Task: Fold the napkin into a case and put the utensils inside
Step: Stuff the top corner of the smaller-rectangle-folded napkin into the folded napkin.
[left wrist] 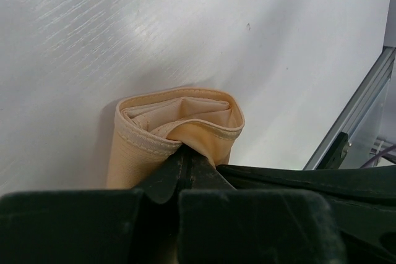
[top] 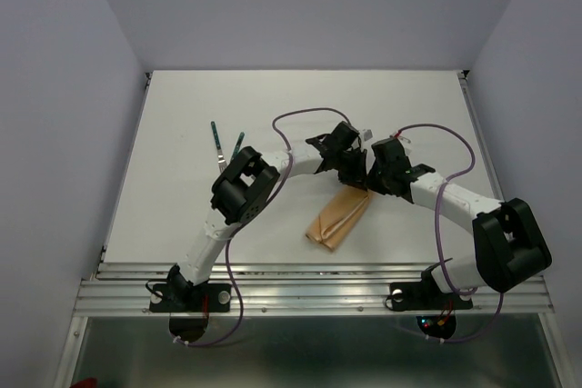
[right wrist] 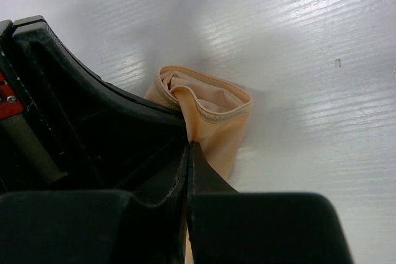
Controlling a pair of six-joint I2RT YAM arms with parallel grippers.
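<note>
The peach-tan napkin lies folded as a narrow case near the table's middle, its far end under both grippers. My left gripper is shut on the rim of the case's open mouth. My right gripper is shut on the same rim from the other side. Both wrist views show the mouth pulled open, with folded layers inside. Two utensils with dark green handles lie on the table at the far left, apart from the case; their metal ends are partly hidden by the left arm.
The white table has a metal rail along its near edge, also seen at the right of the left wrist view. Grey walls stand on three sides. Purple cables loop over both arms.
</note>
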